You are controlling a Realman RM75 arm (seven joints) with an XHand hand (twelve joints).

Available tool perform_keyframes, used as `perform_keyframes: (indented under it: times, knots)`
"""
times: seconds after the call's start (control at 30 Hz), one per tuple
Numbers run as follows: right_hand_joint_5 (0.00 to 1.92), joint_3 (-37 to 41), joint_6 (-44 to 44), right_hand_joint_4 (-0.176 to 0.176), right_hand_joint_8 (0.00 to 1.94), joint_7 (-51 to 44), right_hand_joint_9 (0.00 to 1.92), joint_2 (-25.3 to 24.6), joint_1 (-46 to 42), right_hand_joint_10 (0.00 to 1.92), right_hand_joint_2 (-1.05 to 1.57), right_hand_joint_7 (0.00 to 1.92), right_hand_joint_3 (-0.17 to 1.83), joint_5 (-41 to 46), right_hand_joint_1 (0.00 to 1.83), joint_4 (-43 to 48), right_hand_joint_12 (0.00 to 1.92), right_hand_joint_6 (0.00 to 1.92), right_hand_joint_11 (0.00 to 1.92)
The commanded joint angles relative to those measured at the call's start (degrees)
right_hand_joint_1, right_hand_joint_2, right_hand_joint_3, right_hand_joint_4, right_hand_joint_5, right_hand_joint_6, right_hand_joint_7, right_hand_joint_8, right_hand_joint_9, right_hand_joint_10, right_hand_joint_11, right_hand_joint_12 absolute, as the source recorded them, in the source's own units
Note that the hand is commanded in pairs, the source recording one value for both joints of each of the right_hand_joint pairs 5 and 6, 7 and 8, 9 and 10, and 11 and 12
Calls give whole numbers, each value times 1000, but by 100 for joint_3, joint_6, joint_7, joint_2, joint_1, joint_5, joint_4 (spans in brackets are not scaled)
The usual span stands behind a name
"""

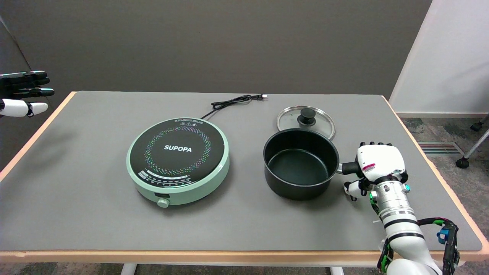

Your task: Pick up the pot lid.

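At centre left sits the round mint-green induction cooker [178, 160]. Right of centre, the round glass pot lid [306, 121] with a black knob lies flat behind the black pot [301, 163]. At lower right, your right hand [376, 165] grips the pot's handle.

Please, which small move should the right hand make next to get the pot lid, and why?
Probably let go and lift off the pot handle, then move toward the glass lid. The right hand appears closed around that handle, while the lid lies flat on the table behind the pot, its black knob untouched.
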Motion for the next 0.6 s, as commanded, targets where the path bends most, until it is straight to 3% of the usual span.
perform_keyframes:
  times: [0.03, 0.1, 0.13, 0.27, 0.3, 0.37, 0.4, 0.6]
  knots:
    - [1791, -8, 79, -48, 1791, -11, 1791, -2, 195, 1791, 329, 1791, 653, 9, 1213, -183, 1791, 1791, 1791]
    - [1780, -16, 128, -53, 1780, -11, 1780, 1, 220, 1780, 535, 1780, 625, 158, 1188, -222, 1780, 1780, 1780]
    - [1770, -24, 177, -61, 1770, -11, 1770, 9, 232, 1770, 825, 1770, 630, 285, 1105, -239, 1770, 1770, 1770]
    - [1776, -52, 268, -77, 1776, -11, 1776, 38, 272, 1776, 1255, 1776, 703, 563, 872, -315, 1776, 1776, 1776]
    - [1776, -52, 268, -76, 1776, -11, 1776, 42, 279, 1776, 1248, 1776, 765, 575, 865, -327, 1776, 1776, 1776]
    - [1785, -64, 271, -72, 1785, -11, 1785, 50, 295, 1785, 1052, 1785, 1141, 623, 869, -343, 1785, 1785, 1785]
    - [1791, -68, 276, -68, 1791, -11, 1791, 58, 303, 1791, 1024, 1791, 1163, 632, 856, -354, 1791, 1791, 1791]
    - [1801, -76, 248, -65, 1801, 17, 1801, 70, 332, 1801, 1193, 1801, 854, 632, 824, -379, 1801, 1801, 1801]
